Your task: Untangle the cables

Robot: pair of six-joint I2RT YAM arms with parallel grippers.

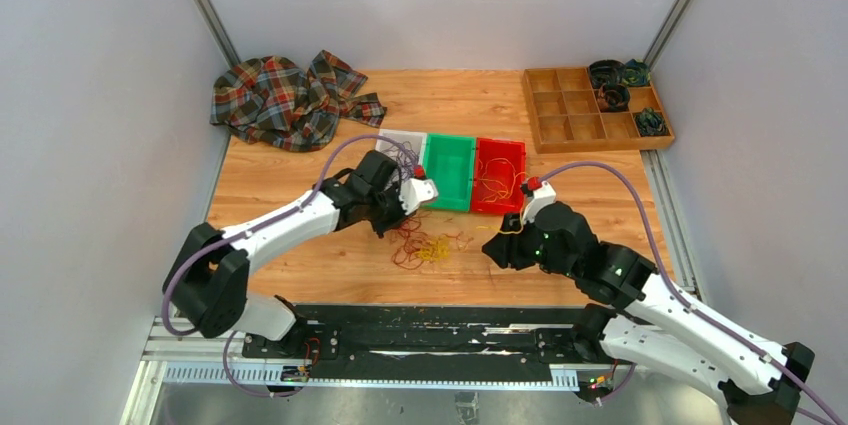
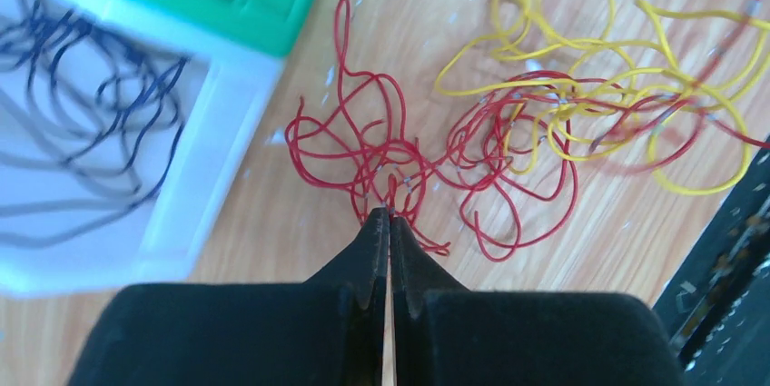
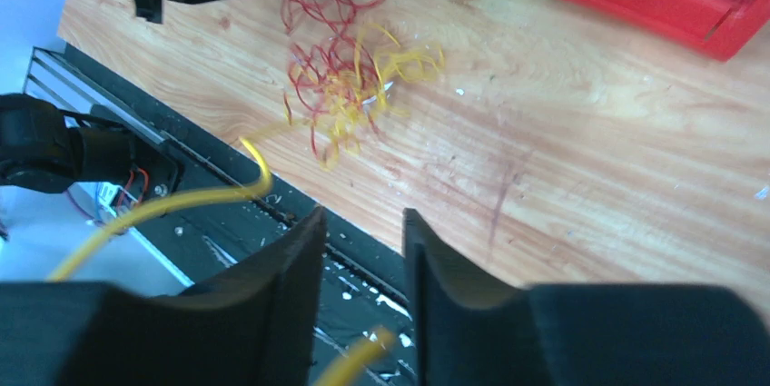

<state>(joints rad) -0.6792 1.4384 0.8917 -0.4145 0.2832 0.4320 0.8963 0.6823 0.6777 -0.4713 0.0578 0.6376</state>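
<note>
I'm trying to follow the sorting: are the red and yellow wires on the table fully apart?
No, the red wires and yellow wires loop through one another in one tangle on the wooden table.

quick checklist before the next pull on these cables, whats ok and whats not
1. Left pincer shut, tips at the red cable: ok.
2. Red cable truly pinched between those tips: cannot tell.
3. Right pincer closed on the yellow strand: not ok, its jaws stand apart.
4. Red and yellow separated: not ok, they interlace on the table.
5. Purple cables out of the tangle: ok, they lie in the white bin.
</note>
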